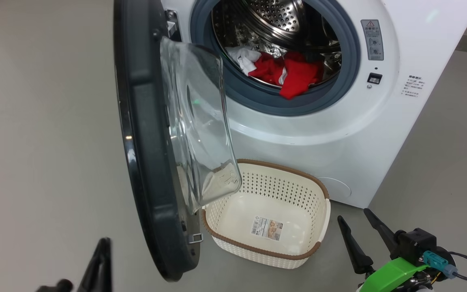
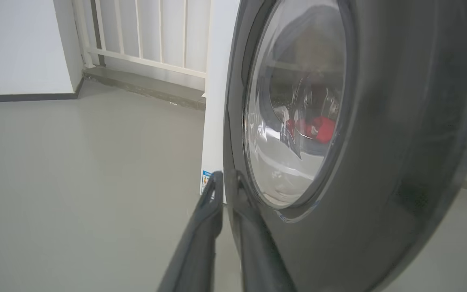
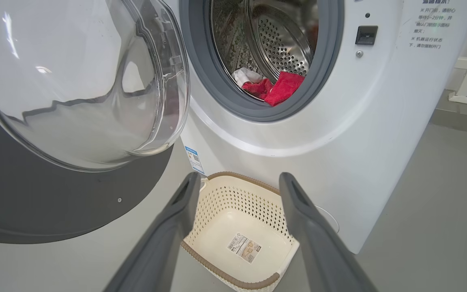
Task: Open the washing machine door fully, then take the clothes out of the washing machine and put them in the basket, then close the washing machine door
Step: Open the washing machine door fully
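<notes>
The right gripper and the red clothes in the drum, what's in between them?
The empty basket sits between the right gripper and the clothes, then the washing machine front and its grey rubber ring, seen in the right wrist view.

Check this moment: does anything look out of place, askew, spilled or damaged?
Nothing damaged or spilled. One oddity: a red garment among the clothes droops over the washing machine's grey ring. The basket is empty, partly beneath the washing machine door.

Red and white clothes (image 1: 282,69)
</notes>
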You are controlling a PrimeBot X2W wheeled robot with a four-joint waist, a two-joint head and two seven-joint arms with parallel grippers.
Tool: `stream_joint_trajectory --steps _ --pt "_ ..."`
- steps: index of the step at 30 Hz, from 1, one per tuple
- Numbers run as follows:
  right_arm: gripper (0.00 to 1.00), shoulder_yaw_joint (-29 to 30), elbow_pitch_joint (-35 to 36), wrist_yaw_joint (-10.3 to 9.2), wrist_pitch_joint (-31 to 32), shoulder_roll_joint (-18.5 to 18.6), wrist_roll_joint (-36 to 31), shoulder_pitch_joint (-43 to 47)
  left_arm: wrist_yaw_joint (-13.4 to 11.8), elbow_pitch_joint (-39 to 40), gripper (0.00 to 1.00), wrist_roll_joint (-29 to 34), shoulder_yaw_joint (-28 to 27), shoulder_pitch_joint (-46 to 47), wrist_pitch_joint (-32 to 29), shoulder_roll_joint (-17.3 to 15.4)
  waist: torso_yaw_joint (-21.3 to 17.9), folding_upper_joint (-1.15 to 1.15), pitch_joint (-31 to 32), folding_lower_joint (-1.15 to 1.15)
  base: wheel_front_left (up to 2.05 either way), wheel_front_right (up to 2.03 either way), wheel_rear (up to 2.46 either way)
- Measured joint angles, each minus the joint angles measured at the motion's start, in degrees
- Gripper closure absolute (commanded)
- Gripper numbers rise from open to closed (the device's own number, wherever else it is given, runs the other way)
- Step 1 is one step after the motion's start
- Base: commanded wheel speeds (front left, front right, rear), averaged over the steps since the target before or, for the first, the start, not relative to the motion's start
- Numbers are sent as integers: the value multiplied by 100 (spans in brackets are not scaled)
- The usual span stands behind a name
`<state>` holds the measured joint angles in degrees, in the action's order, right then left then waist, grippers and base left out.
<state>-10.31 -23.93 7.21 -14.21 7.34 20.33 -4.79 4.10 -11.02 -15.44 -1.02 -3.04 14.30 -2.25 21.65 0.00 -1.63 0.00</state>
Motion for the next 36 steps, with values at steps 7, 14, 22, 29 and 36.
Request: stream_joint_trajectory --steps 7,14,22,29,36 --pt "0 14 21 0 -1 -14 0 5 -115 1154 100 -391 -344 269 4 0 10 0 33 0 0 0 0" --pt "0 15 67 0 -1 -13 -27 11 -179 2803 100 -375 104 361 43 -3 -25 0 47 0 0 0 0" --pt "0 -2 109 0 -1 -14 -33 13 -96 3120 100 -161 1746 258 44 -22 -84 0 48 0 0 0 0" --pt "0 -34 124 0 -1 -20 -33 14 -47 1560 100 -391 2347 -31 40 -56 -140 0 72 0 0 0 0" --pt "0 -32 142 0 0 -20 -33 14 -168 728 100 -639 2197 135 40 -56 -143 0 52 0 0 0 0"
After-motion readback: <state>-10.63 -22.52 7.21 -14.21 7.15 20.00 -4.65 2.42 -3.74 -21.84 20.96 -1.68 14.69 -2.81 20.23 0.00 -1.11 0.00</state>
